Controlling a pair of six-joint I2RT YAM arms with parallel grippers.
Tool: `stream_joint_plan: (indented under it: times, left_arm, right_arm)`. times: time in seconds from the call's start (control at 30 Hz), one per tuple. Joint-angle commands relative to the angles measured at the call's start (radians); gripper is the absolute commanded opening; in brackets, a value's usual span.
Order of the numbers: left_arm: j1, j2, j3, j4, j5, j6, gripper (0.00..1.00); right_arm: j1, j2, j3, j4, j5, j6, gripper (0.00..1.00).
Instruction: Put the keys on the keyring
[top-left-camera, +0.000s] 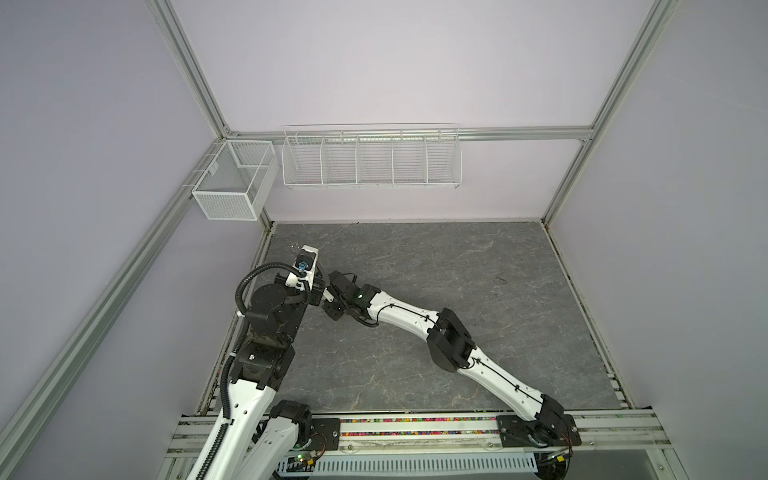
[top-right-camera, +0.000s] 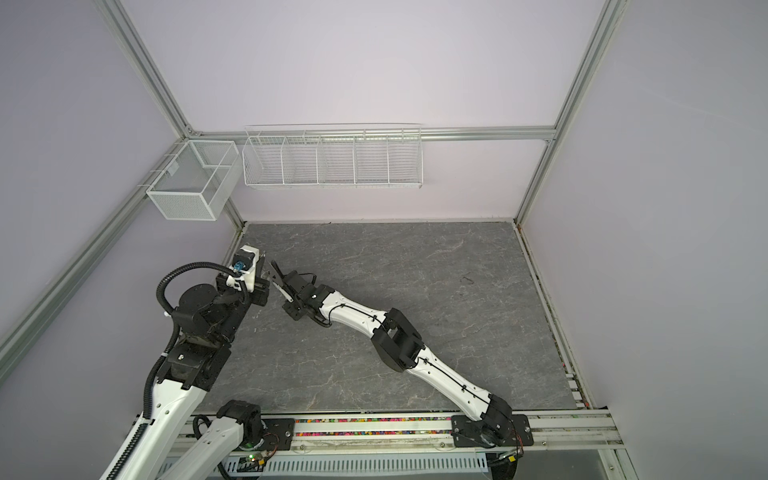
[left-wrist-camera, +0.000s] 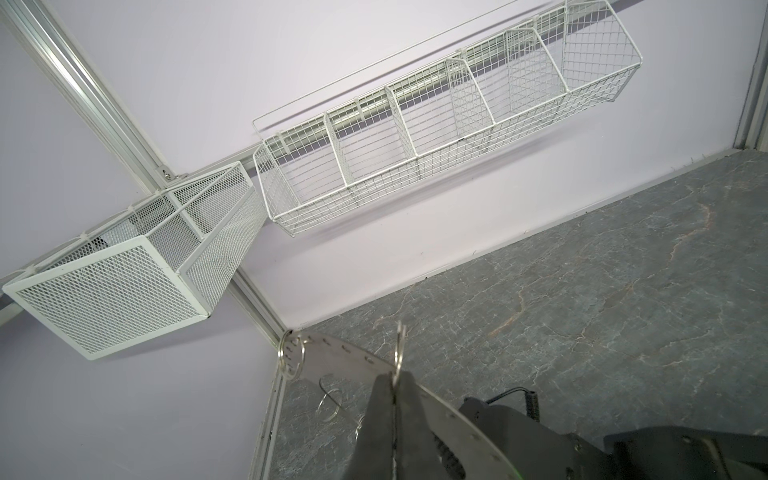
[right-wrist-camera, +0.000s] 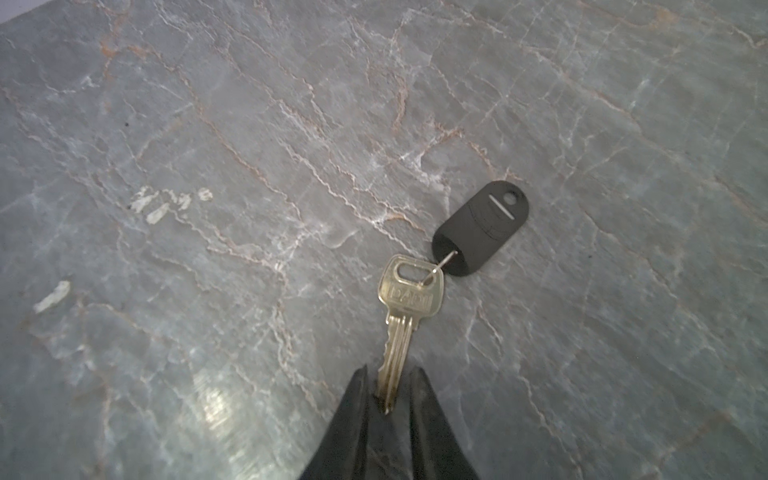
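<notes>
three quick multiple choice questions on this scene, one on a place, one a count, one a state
1. The tag hangs from: a) the head of the key b) its blade tip c) a basket
2. Compartments in the long wire basket: a) two b) five c) nine
3. The right pincer is: a) wide open b) shut on nothing c) closing on the key
Answers: 1a, a small wire loop joins it to the head's slot; 2b, four dividers split it; 3c, the blade is between its tips, not yet pinched.
</notes>
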Motion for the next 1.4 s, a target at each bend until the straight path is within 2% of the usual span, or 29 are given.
stream_joint_plan:
  times: [0.0, 0.07, 0.47, 0.7, 0.87, 1.0, 1.07, 1.27, 1.37]
  left_arm:
    - [0.003, -0.024, 0.0, 0.005, -0.001, -0.024, 0.0]
    - [0.002, -0.022, 0.001, 0.007, -0.001, -0.027, 0.0]
    - [-0.001, -0.006, 0.006, 0.018, 0.011, -0.039, 0.0]
    - [0.0, -0.009, 0.0, 0.023, 0.006, -0.035, 0.0]
    - [-0.001, -0.013, -0.008, 0.05, -0.003, -0.047, 0.0]
    - [-0.001, -0.031, -0.01, 0.077, -0.004, -0.053, 0.0]
    - [0.0, -0.038, -0.005, 0.085, -0.007, -0.051, 0.0]
    - [-0.001, -0.033, 0.007, 0.104, -0.006, -0.052, 0.0]
    - [0.0, -0.03, 0.005, 0.107, 0.0, -0.052, 0.0]
  right_arm:
    - [-0.003, 0.053, -0.022, -0.16, -0.023, 0.0, 0.16]
    - [-0.003, 0.047, -0.031, -0.166, -0.029, -0.006, 0.12]
    - [-0.003, -0.034, -0.175, -0.151, -0.025, -0.03, 0.07]
    - [-0.006, -0.164, -0.398, -0.052, -0.027, -0.027, 0.08]
    - [-0.041, -0.248, -0.543, 0.161, -0.133, 0.099, 0.26]
    - [-0.051, -0.305, -0.629, 0.374, -0.206, 0.148, 0.37]
    - [-0.06, -0.3, -0.621, 0.43, -0.243, 0.205, 0.44]
    - [-0.089, -0.201, -0.478, 0.473, -0.413, 0.344, 0.52]
    - [-0.089, -0.198, -0.469, 0.511, -0.441, 0.35, 0.65]
